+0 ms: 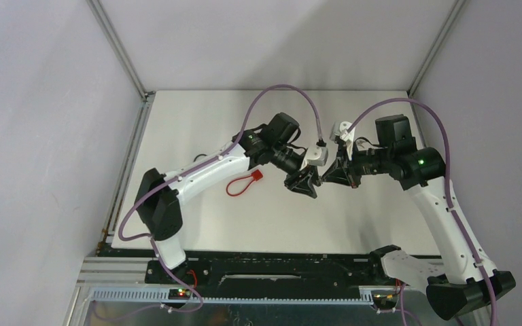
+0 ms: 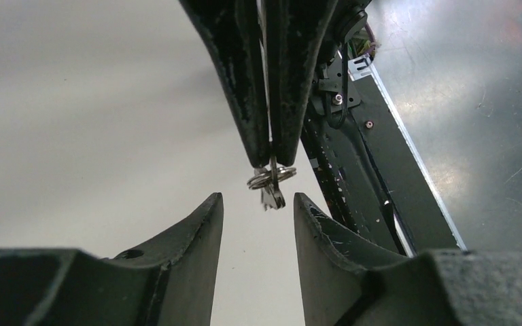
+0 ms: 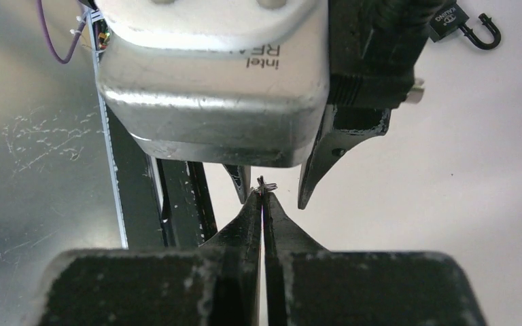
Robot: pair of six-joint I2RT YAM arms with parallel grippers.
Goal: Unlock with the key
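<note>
My right gripper [image 1: 326, 175] is shut on a small metal key [image 2: 272, 195] on a ring [image 2: 270, 178]; the key pokes out past its fingertips [image 2: 255, 146]. In the right wrist view only a bit of the ring [image 3: 265, 184] shows above the right gripper [image 3: 263, 195]. Tip to tip with it is my left gripper [image 1: 304, 183], open, its jaws on either side of the key without touching it [image 2: 257, 198]. The lock [image 1: 242, 183], red with a cable loop, lies on the table left of both grippers. The black thing with a loop in the right wrist view [image 3: 463, 26] is another object.
The white table [image 1: 353, 217] is walled in by a metal frame with grey panels. A black rail [image 1: 272, 268] and a metal tray [image 2: 476, 102] run along the near edge by the arm bases. The left wrist's camera housing [image 3: 211, 81] fills the upper right wrist view.
</note>
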